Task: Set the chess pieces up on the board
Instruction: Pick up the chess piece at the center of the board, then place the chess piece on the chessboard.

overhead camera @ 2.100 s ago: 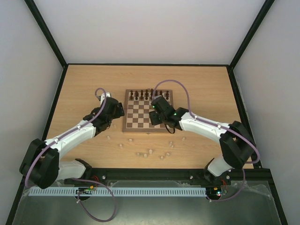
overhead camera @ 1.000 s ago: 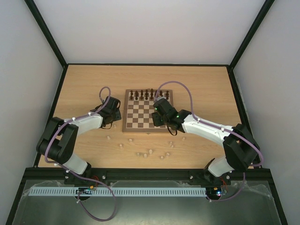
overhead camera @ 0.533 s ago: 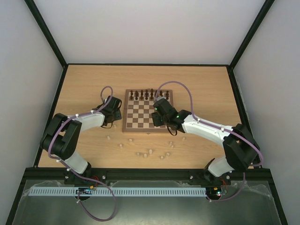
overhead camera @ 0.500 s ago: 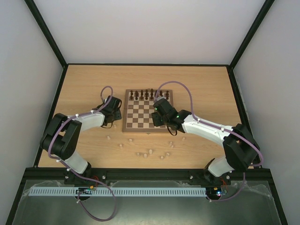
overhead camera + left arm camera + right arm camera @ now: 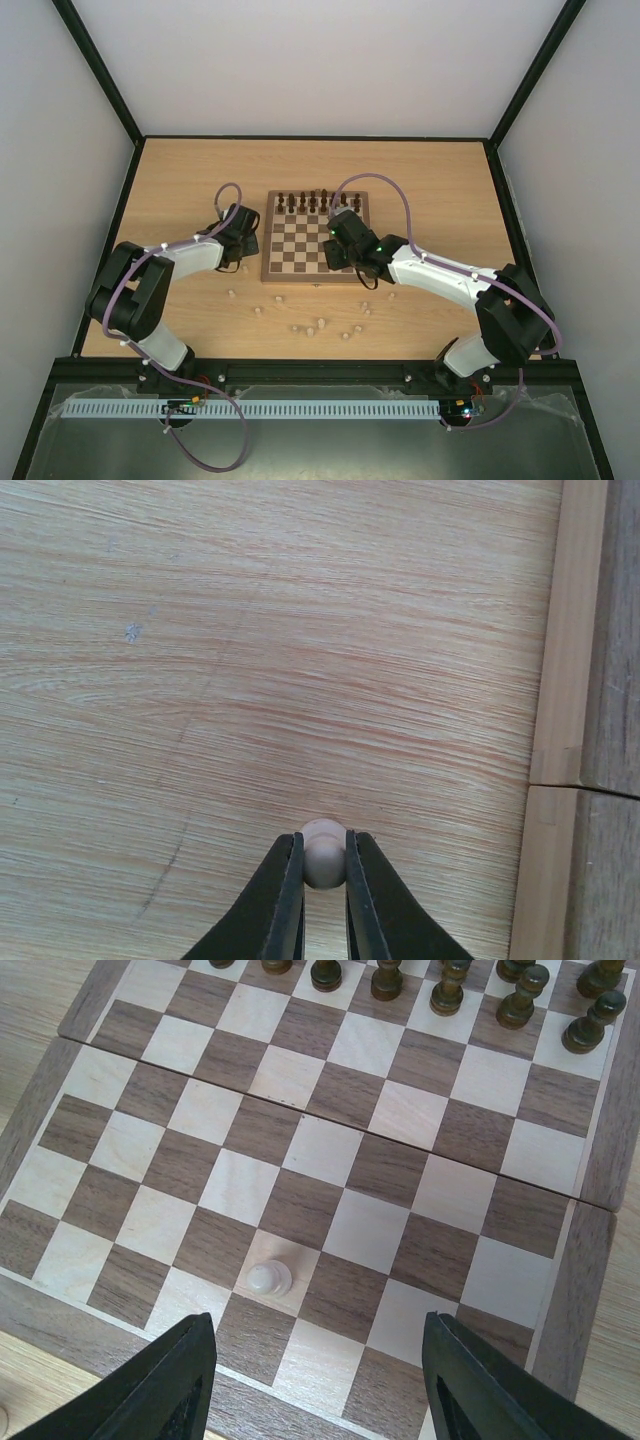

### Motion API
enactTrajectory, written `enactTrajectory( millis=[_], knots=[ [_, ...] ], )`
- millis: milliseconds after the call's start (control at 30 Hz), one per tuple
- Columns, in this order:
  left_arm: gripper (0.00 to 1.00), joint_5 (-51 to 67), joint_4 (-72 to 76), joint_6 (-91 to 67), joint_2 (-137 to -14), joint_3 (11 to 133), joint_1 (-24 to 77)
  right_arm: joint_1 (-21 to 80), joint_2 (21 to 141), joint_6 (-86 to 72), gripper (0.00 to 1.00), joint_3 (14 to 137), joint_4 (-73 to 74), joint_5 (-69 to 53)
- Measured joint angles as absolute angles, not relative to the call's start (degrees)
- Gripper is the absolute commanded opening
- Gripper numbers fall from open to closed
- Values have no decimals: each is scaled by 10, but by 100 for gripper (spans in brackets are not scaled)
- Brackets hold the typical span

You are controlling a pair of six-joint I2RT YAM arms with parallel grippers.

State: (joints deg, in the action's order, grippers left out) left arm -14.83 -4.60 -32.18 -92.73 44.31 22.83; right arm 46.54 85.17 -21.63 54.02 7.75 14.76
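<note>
Reaching low just left of the board (image 5: 560, 680) with the left gripper (image 5: 323, 860), pinched tight on one pale piece (image 5: 322, 842). Hovering over the board's near half with the right gripper (image 5: 318, 1335), fingers spread wide, holding nothing. Just ahead of those fingers, one pale pawn (image 5: 268, 1277) upright on a light square. Roughly ten more pale pieces (image 5: 322, 323) loose on the table (image 5: 180, 170) off the board's near edge. Dark pieces (image 5: 447, 985) along the board's far edge.

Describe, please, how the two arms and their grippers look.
The left arm and right arm have white shells, black joints and a mauve cable looped alongside each. A green light glows near the right wrist. The left gripper has slim black fingers; the right gripper, the same slim black ones.
</note>
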Motion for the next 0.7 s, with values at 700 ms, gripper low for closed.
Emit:
enactTrajectory(
  millis=[700],
  knots=[
    [2, -154, -102, -278, -841, 510, 404, 465, 803, -238, 59, 534, 86, 221]
  ],
)
